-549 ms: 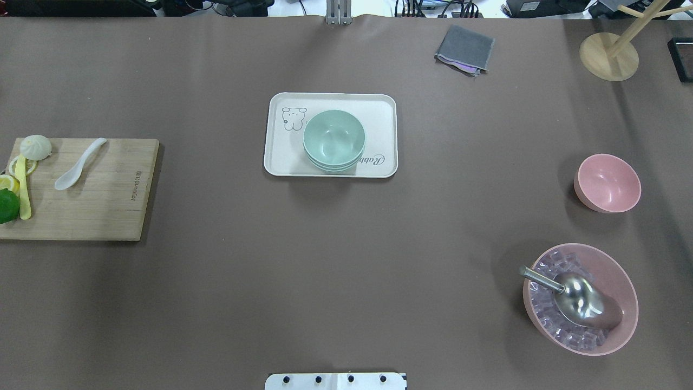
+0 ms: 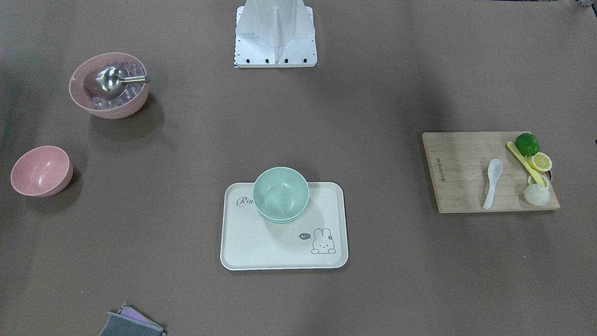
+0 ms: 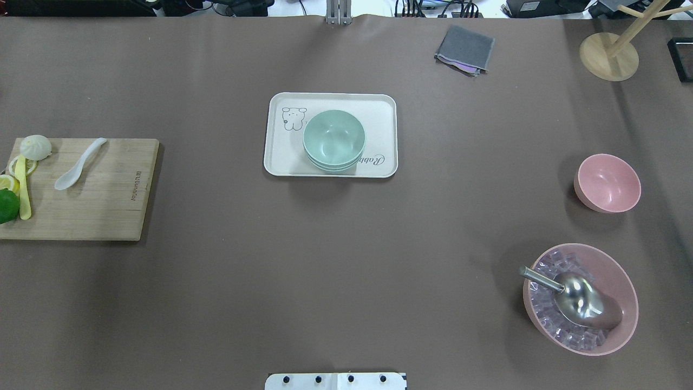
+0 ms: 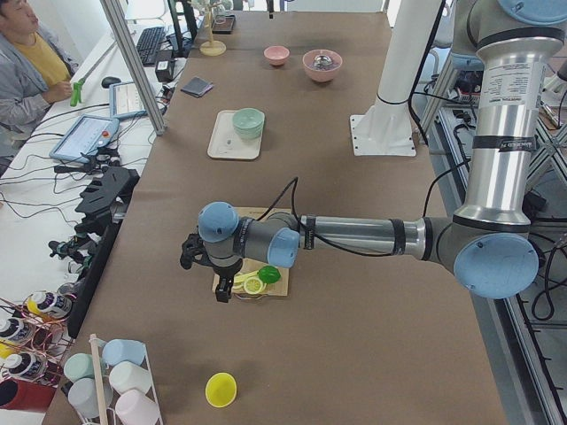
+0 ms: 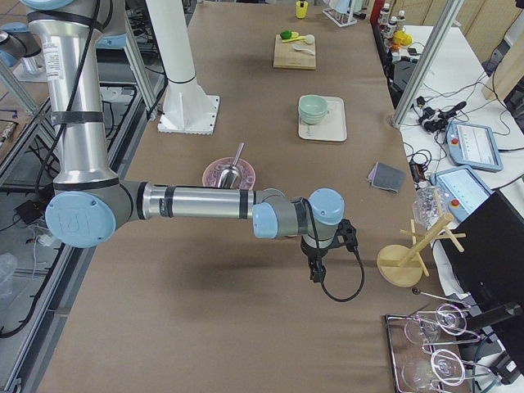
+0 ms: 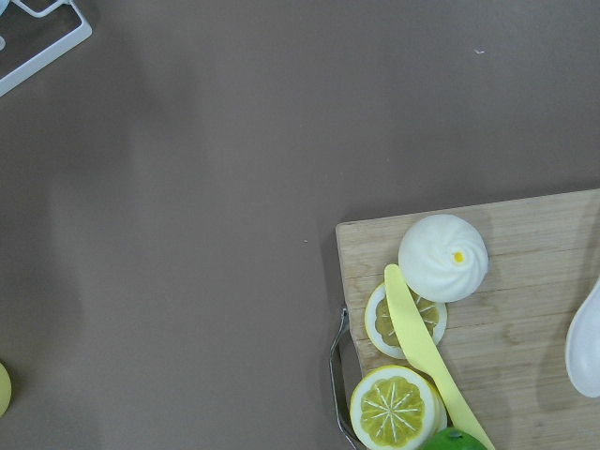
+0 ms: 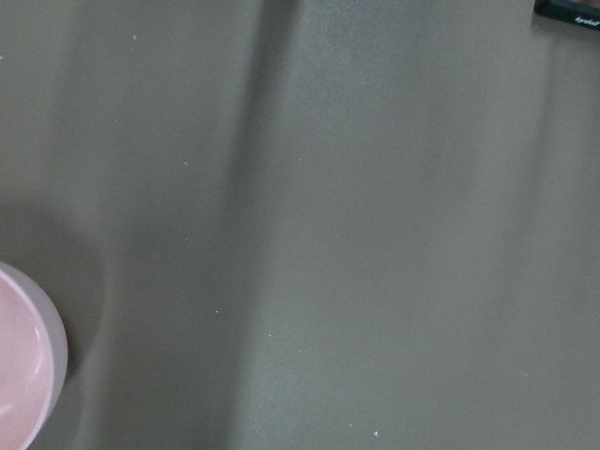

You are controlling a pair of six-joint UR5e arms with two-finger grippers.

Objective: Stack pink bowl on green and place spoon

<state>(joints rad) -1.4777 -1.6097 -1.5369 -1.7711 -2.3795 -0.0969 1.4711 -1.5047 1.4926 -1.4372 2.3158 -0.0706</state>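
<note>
Brown table covering (image 3: 325, 281) fills the room's centre. On the robot's right, the pink bowl (image 3: 607, 183) sits upright and alone, well apart from the nested green bowls (image 3: 334, 140) on a cream tray (image 3: 381, 108) mid-table. A white spoon (image 3: 80, 164) lies on a wooden cutting board (image 3: 108, 206) on the robot's left. The left gripper (image 4: 221, 289) hangs over that board's outer end. The right gripper (image 5: 314, 270) hangs near the pink bowl. Both hold nothing; their opening cannot be made out.

My table (image 3: 227, 281) carries a tray (image 3: 281, 158), a pink bowl (image 3: 607, 183), a bowl of ice (image 3: 628, 292), a board (image 3: 108, 206), a cloth (image 3: 465, 47) and a stand (image 3: 601, 60).
</note>
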